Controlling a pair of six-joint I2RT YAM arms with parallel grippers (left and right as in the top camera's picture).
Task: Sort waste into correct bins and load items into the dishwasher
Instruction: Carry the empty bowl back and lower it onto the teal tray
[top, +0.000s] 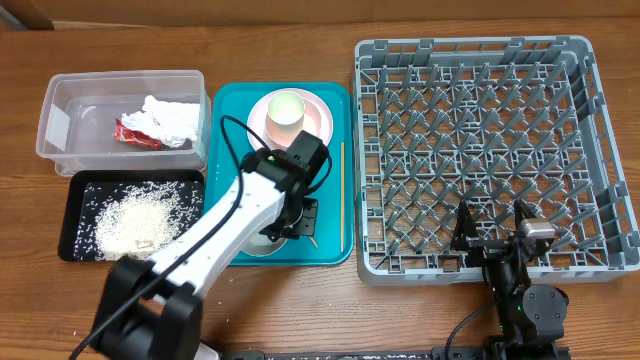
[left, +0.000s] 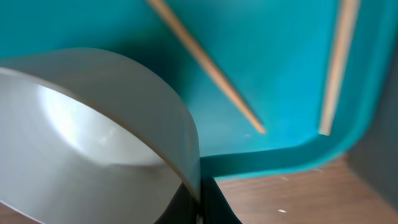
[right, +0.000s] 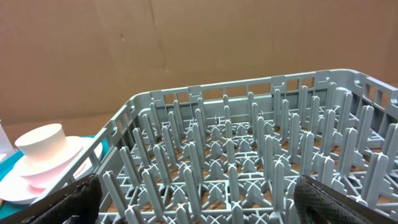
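**Left arm pinching a bowl on the teal tray; right arm idle at the rack**

Overhead: The clear tub (top: 60, 125) sits far left and holds a crumpled white napkin (top: 172, 118) and a red wrapper (top: 131, 131). Just in front of it, the black tray (top: 75, 245) carries a heap of rice grains (top: 130, 222). The teal tray (top: 225, 110) lies between these bins and the grey dish rack (top: 600, 150). A cream cup (top: 284, 109) stands on the pink plate (top: 318, 120) at the tray's far end. One chopstick (top: 342, 195) lies along the tray's right side. The left gripper (top: 292, 225) reaches down at the tray's near end, over a white bowl (top: 255, 243). The right gripper (top: 491, 210) hangs at the rack's near edge, jaws spread and holding nothing.

Left wrist: The bowl's rim fills the lower left, and the wall runs into a dark finger (left: 198, 210), clamped tight on it. Two chopsticks lie on the teal floor behind it. Bare wood shows past the tray lip.

Right wrist: Rows of upright pegs, with nothing loaded among them. The fingers (right: 74, 199) sit wide apart at the bottom corners. The cup on its plate shows at far left, outside the rack.
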